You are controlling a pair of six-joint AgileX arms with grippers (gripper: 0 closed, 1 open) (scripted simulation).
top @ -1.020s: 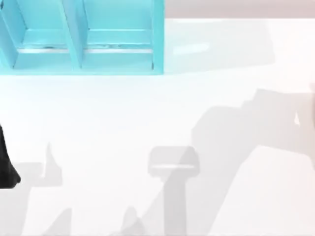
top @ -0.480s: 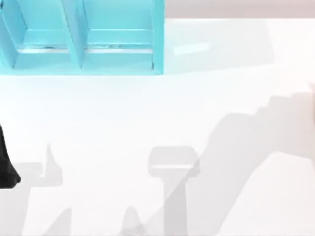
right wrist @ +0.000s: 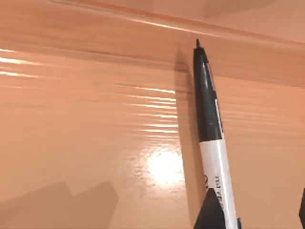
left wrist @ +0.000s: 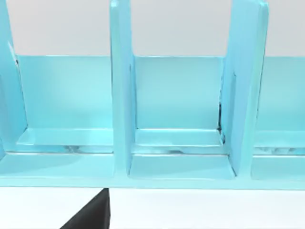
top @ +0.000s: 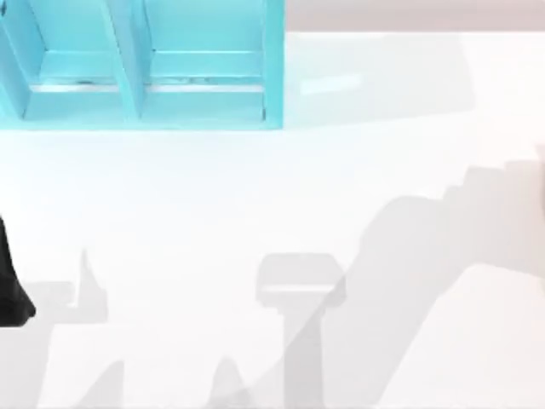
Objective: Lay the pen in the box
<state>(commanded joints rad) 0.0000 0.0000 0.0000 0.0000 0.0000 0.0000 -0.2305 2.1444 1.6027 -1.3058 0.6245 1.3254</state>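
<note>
The pen (right wrist: 214, 138), with a white barrel, dark print and a black tip end, lies on a glossy orange-brown surface in the right wrist view. My right gripper (right wrist: 257, 214) is open just over it. One dark finger (right wrist: 208, 213) overlaps the barrel's side and the other finger (right wrist: 302, 210) stands well apart. The turquoise box (top: 145, 64) stands at the table's far left, its partitions (left wrist: 121, 95) forming several compartments. My left arm (top: 10, 290) is parked at the left edge, facing the box, and a black part of my left gripper (left wrist: 90, 217) shows in the left wrist view.
The white table (top: 272, 196) stretches from the box toward the front and right, crossed by grey shadows of the arms (top: 426, 247). The box's right wall (top: 272, 60) ends near the middle of the far edge.
The right arm's large shadow on the table slid toward the right edge a second ago and has since held still. The left arm and box have not moved.
</note>
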